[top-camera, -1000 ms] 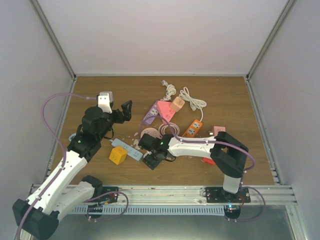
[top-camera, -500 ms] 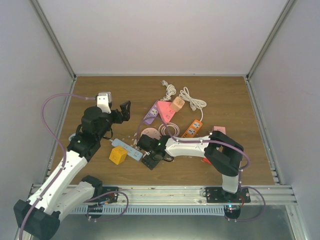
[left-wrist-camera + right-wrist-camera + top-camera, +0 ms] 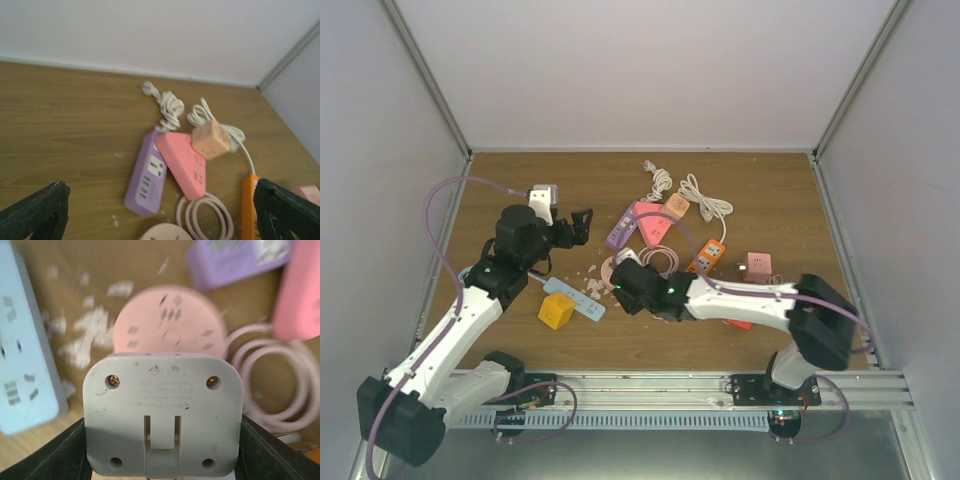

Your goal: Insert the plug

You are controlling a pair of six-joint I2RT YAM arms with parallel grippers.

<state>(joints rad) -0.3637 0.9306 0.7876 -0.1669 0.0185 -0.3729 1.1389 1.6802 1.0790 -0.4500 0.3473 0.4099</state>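
A grey-white plug [image 3: 162,410] with two folded prongs fills the right wrist view, and my right gripper [image 3: 162,445] is shut on its sides. It hangs just above a round pink socket [image 3: 170,325], between a light blue power strip [image 3: 25,355] and a coiled pink cord [image 3: 265,380]. From above, my right gripper [image 3: 626,278] sits mid-table over that round socket [image 3: 612,268]. My left gripper [image 3: 582,224] is open and holds nothing, hovering left of the purple strip [image 3: 620,230]. The left wrist view shows the left gripper [image 3: 160,215] with its fingers [image 3: 35,210] spread wide before the purple and pink strips.
A pink strip [image 3: 648,222], a peach cube socket [image 3: 675,208], an orange strip [image 3: 706,255] and white cords [image 3: 705,200] crowd the middle back. A yellow cube [image 3: 556,310] lies by the blue strip [image 3: 575,298]. A pink adapter [image 3: 758,264] sits to the right. White flecks litter the wood.
My right gripper has closed on the plug and lifted it to above the round pink socket. The left gripper has drifted slightly right, still open.
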